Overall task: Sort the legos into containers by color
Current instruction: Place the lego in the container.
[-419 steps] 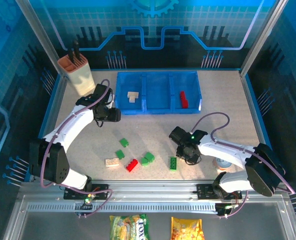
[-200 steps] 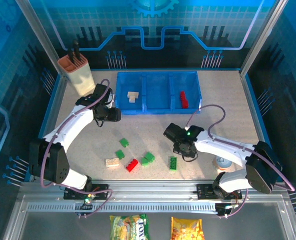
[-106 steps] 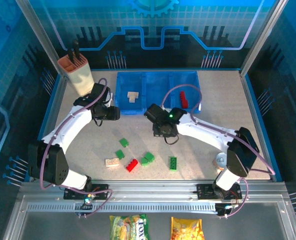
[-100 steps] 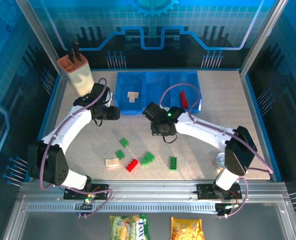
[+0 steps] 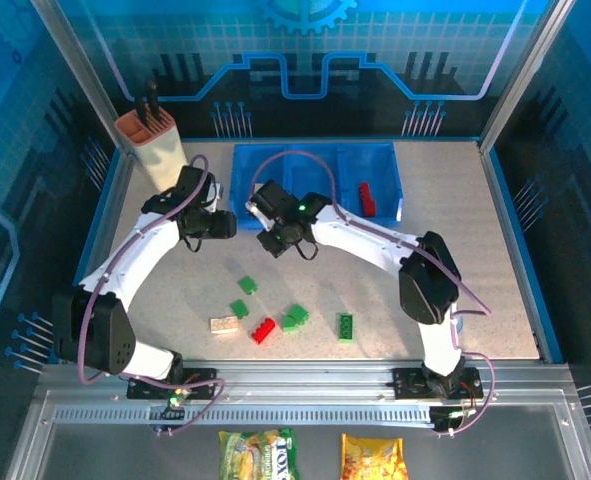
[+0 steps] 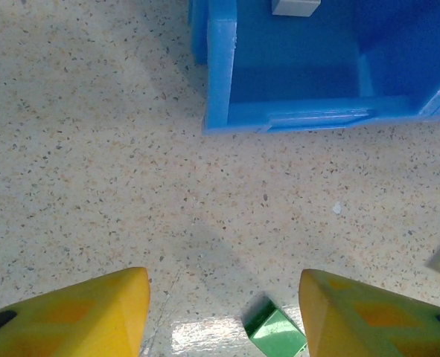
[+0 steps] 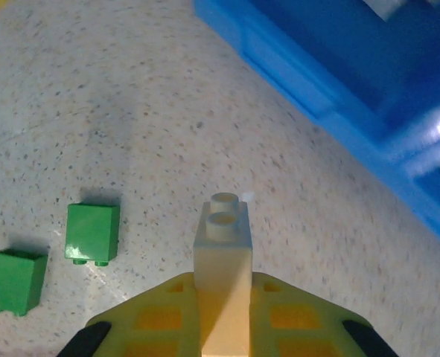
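My right gripper [image 5: 275, 238] is shut on a cream lego [image 7: 223, 239] that sticks out studs-first from between the yellow fingers [image 7: 152, 320]. It hangs over the table just in front of the left bin of the blue containers [image 5: 315, 222]. A red lego [image 5: 368, 197] lies in the right bin and a cream one [image 6: 295, 6] in the left bin. My left gripper [image 5: 222, 226] stands open and empty left of the tray, above a green lego [image 6: 274, 331]. Green [image 5: 295, 316], red [image 5: 264, 330] and cream [image 5: 224, 323] legos lie loose on the near table.
A beige knife block [image 5: 150, 145] with an orange top stands at the back left, close behind the left arm. Two snack packets [image 5: 260, 455] lie beyond the front rail. The right arm stretches across the table's middle, from its base to the tray.
The right arm has swung from the front right of the table up and left to the tray's left bin, carrying the cream lego. The left gripper edged slightly back.
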Motion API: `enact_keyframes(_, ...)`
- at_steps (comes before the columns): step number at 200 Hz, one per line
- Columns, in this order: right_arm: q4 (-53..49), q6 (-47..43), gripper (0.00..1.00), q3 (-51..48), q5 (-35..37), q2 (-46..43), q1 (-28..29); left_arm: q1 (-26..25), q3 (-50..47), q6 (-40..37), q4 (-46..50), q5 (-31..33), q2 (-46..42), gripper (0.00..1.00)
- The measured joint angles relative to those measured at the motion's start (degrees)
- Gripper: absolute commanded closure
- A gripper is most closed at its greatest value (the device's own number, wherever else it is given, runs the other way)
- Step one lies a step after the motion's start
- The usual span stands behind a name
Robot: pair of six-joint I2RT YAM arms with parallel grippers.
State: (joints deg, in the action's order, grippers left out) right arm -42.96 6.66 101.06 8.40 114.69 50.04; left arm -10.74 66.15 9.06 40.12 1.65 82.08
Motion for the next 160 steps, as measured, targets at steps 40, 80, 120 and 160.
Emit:
enact_keyframes(40,0.3,-18.2,0.91,4.5,-5.3,4.6,-1.9,0.9,0.0,0.0,0.0,0.2,0.0,0.44)
enact_keyframes(80,3.0,-34.6,0.89,6.0,-3.4,6.5,-2.5,2.0,0.0,0.0,0.0,0.9,0.0,0.44)
enact_keyframes(120,3.4,-41.8,0.89,13.9,-1.7,12.9,-3.6,2.3,0.0,0.0,0.0,2.0,-0.6,0.44)
enact_keyframes(160,3.4,-44.5,0.88,18.8,-0.7,16.0,-4.9,2.4,0.0,0.0,0.0,2.0,-1.3,0.44)
